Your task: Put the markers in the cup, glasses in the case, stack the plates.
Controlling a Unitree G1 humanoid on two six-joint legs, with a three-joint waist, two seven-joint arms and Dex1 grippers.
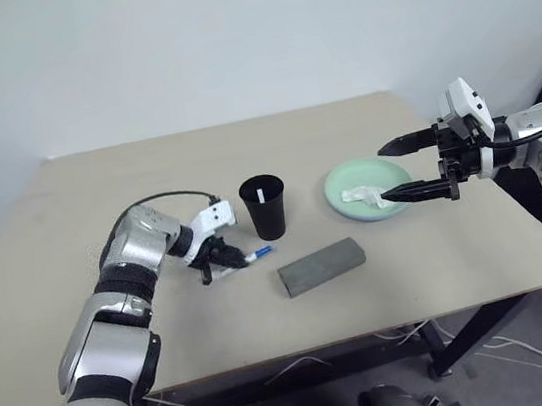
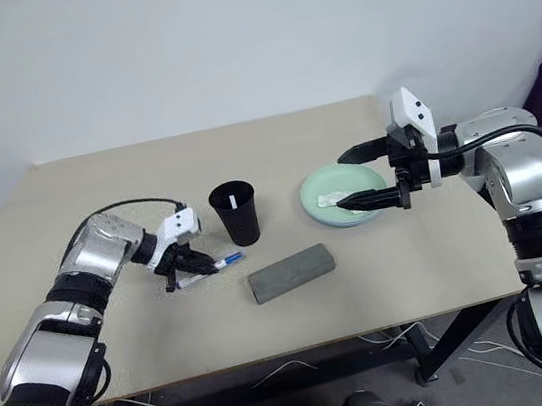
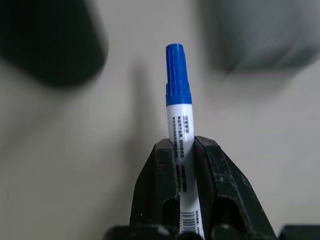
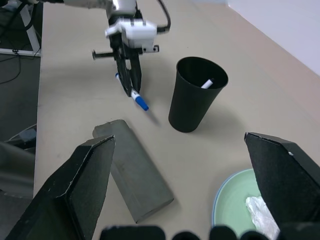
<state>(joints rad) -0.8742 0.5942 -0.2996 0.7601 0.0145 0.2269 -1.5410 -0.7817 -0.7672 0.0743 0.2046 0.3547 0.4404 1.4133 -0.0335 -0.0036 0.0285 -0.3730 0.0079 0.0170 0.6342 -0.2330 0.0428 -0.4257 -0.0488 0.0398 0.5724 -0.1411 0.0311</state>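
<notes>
blue-capped white marker (image 3: 179, 120) pinched in l fingers (image 3: 162, 175); r fingers (image 1: 399, 147) spread.

You see only the tip of the marker (image 4: 207, 83) standing in the cup (image 4: 194, 95); its cap colour is hidden. In the left wrist view the blue marker (image 3: 179, 120) runs off the picture's edge between the fingers (image 3: 157, 190), and the case (image 3: 265, 37) blurs. The tissue (image 4: 260, 212) is cut off.
</notes>
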